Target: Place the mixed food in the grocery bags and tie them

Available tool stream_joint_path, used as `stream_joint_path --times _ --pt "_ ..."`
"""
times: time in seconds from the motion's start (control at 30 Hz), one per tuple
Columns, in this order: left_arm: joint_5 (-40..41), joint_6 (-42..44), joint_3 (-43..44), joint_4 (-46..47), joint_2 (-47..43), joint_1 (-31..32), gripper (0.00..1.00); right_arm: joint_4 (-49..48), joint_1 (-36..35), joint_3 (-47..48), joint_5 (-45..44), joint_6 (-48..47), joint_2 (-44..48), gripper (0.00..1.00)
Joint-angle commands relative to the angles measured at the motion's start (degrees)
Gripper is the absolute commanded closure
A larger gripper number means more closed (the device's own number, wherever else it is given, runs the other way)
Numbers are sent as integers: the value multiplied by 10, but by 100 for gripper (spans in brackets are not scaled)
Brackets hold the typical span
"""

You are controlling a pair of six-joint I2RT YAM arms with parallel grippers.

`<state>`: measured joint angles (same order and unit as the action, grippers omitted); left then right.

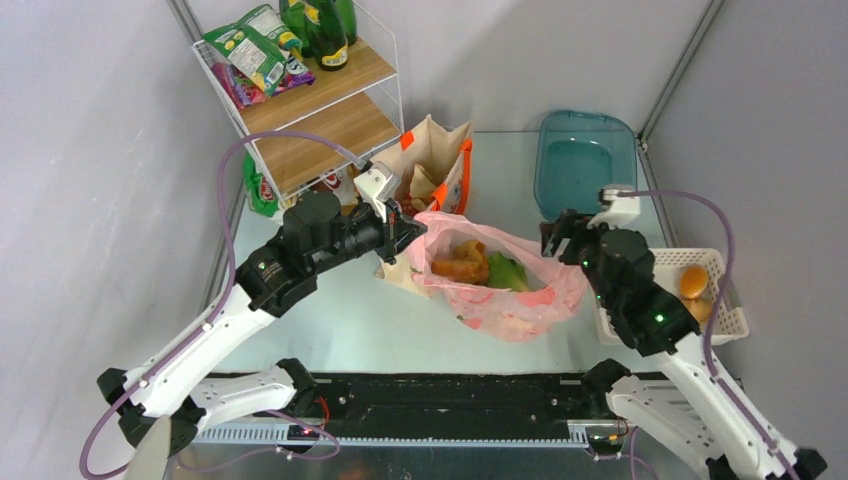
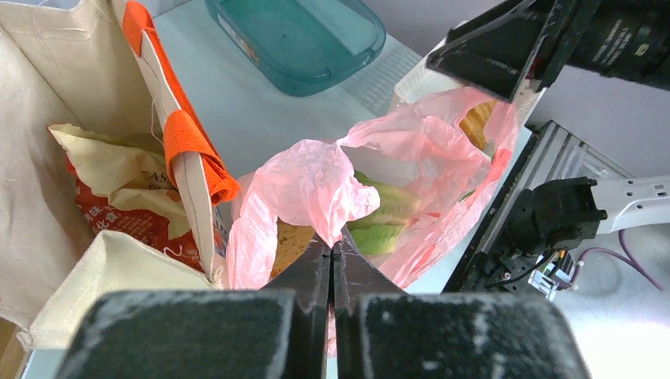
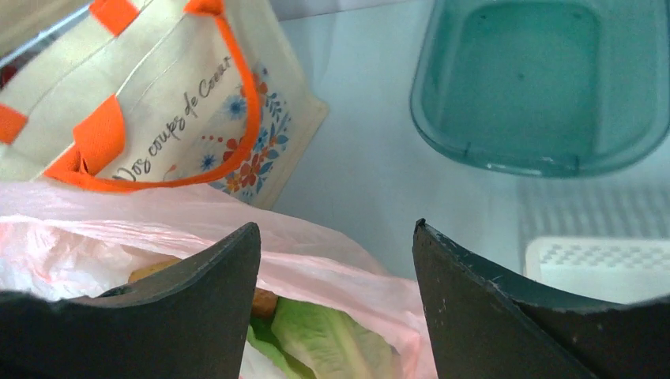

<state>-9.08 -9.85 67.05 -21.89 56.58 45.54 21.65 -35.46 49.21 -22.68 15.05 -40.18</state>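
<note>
The pink plastic bag (image 1: 510,290) lies open at the table's middle, holding a pale-green lettuce (image 1: 507,272) and golden-brown bread rolls (image 1: 465,262). My left gripper (image 1: 408,232) is shut on the bag's left rim; in the left wrist view its jaws pinch the pink film (image 2: 316,185). My right gripper (image 1: 556,237) is open at the bag's right rim, its fingers (image 3: 213,284) over the lettuce (image 3: 332,339) and the pink film (image 3: 332,253). The beige tote (image 1: 435,165) with orange handles stands behind, with a snack packet (image 2: 118,197) inside. More rolls (image 1: 693,282) lie in the white basket.
A teal plastic tray (image 1: 585,160) sits at the back right. The white lattice basket (image 1: 725,300) is at the right edge. A wire shelf (image 1: 310,100) with green bottles and snack bags stands at the back left.
</note>
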Motion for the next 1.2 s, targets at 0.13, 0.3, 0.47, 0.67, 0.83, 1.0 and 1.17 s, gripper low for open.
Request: stream_joint_path --times 0.13,0.3,0.47,0.67,0.83,1.0,1.17 --pt "7 10 -5 20 3 -4 100 133 94 31 69 94 109 26" --pt "2 8 -5 19 5 -4 100 195 107 33 -17 141 153 27" --pt "3 7 -5 20 0 -4 100 255 125 34 -180 240 168 24" --pt "-3 5 -4 20 -2 -4 100 271 206 34 -378 283 98 20" --pt "-4 7 -5 19 -5 -4 100 211 425 15 -272 272 -5 20" --pt "0 12 -7 20 -11 -4 100 203 612 12 -118 285 -127 18" --pt "-6 11 -6 20 -2 -4 100 195 671 7 -92 302 -198 21"
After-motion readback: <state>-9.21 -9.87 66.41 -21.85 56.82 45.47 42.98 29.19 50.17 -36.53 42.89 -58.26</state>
